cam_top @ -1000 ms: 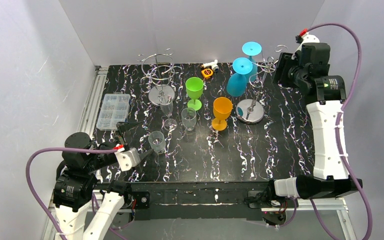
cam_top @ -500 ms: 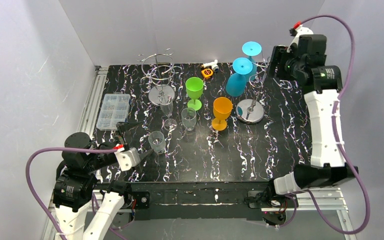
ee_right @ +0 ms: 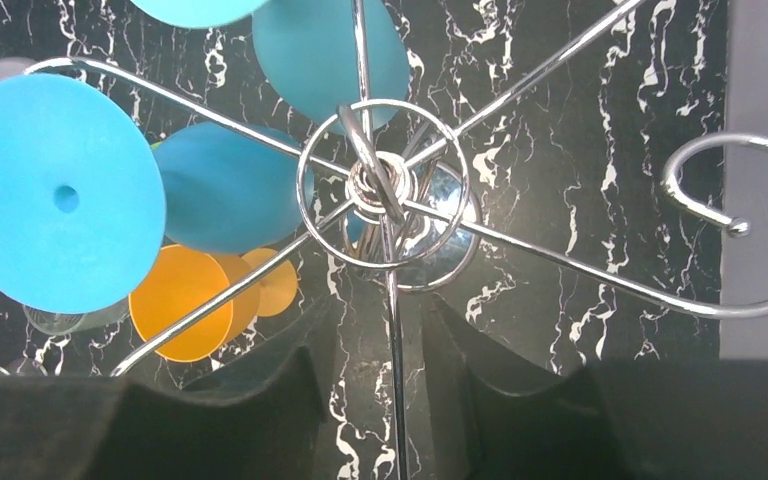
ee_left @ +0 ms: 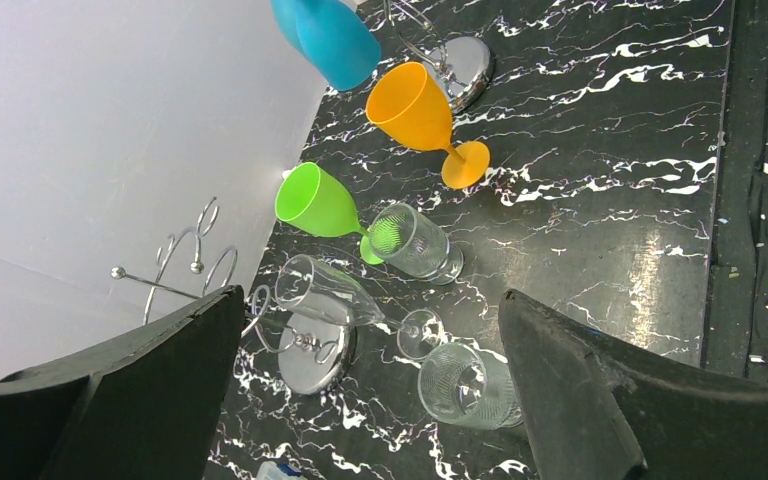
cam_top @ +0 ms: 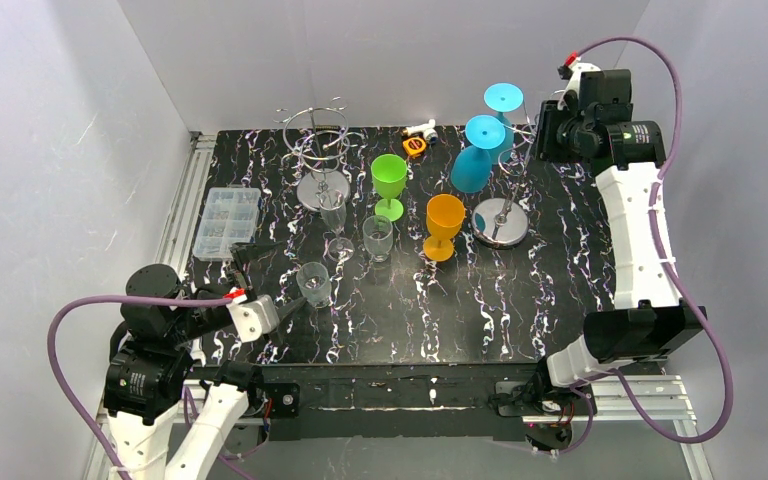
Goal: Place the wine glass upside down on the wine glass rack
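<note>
Two blue glasses (cam_top: 473, 168) hung inverted on rack (cam_top: 501, 222); orange glass (cam_top: 444, 222) and green glass (cam_top: 389, 180) stood upright on table (cam_top: 520, 300), not yet hung. Right gripper (ee_right: 375, 340) hovered over rack, jaws apart, empty. Left gripper (ee_left: 372, 300) spread wide, empty

wine glass rack (ee_right: 385, 190), 2 o'clock on table: polished chrome wire, mirror-bright | blue wine glasses (ee_right: 55, 195): matt smooth plastic | orange wine glass (ee_left: 415, 105): smooth plastic, slight sheen | tabletop (cam_top: 520, 300): glossy black, white-veined
</note>
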